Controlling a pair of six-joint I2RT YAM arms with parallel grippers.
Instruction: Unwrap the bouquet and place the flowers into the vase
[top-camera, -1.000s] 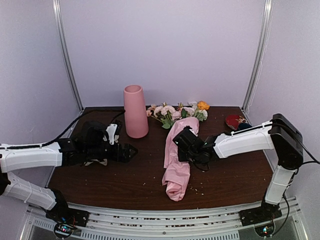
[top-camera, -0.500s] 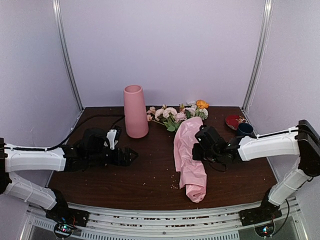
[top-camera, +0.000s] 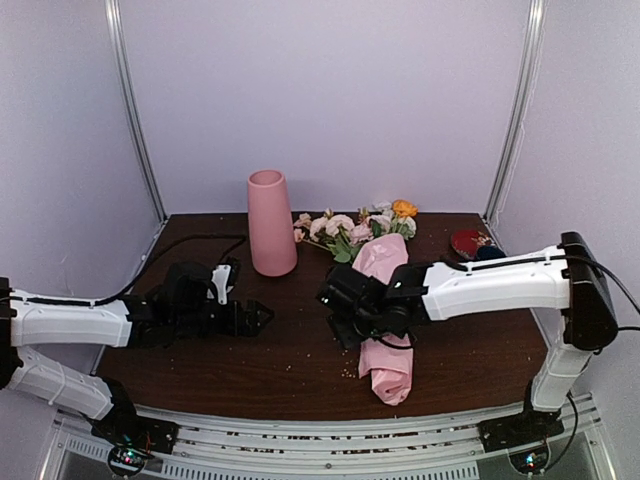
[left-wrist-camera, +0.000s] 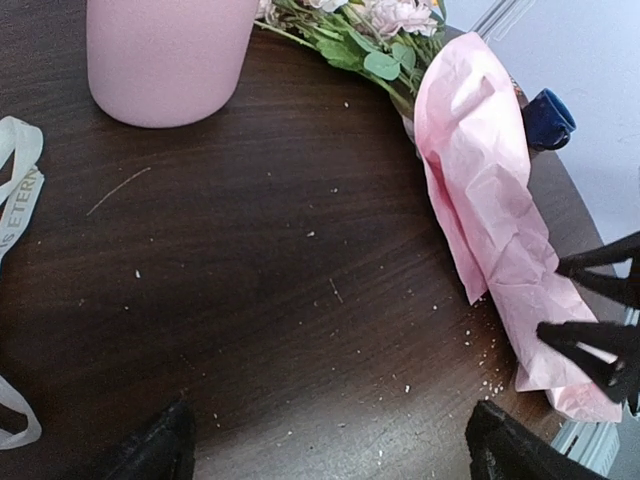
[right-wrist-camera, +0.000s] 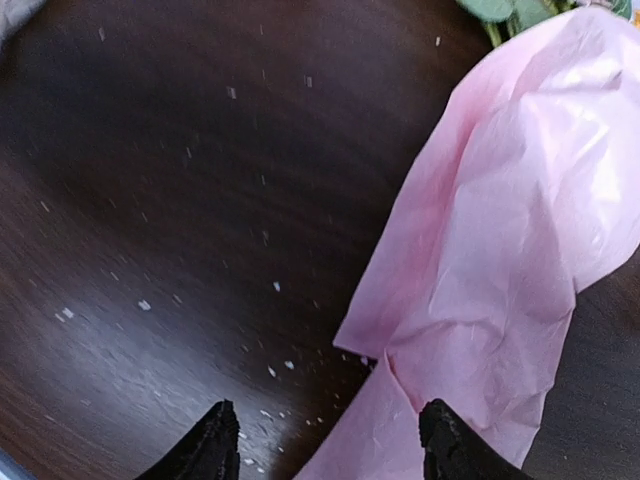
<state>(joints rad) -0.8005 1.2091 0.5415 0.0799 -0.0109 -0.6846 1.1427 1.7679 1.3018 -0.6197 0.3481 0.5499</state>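
The pink vase (top-camera: 270, 222) (left-wrist-camera: 165, 55) stands upright at the back left of the table. The bouquet's flowers (top-camera: 350, 228) (left-wrist-camera: 372, 35) lie on their side behind the middle, their stems running into the crinkled pink paper (top-camera: 385, 320) (left-wrist-camera: 490, 190) (right-wrist-camera: 510, 250), which trails toward the front edge. My right gripper (top-camera: 338, 325) (right-wrist-camera: 330, 450) is open, low over the paper's left edge, one finger over paper and one over bare wood. My left gripper (top-camera: 262, 318) (left-wrist-camera: 335, 455) is open over bare table, in front of the vase. The cream ribbon (left-wrist-camera: 15, 200) lies loose on the table.
A small dark blue cup (top-camera: 490, 253) (left-wrist-camera: 548, 118) and a red object (top-camera: 467, 243) sit at the back right. White crumbs dot the dark wood table (top-camera: 250, 360). A black cable (top-camera: 190, 232) runs along the back left. The paper's lower end lies near the front edge.
My right gripper has let go of the pink paper, opened, and swung left to the paper's left edge. The paper ended up further right than a second ago. The left arm hardly moved.
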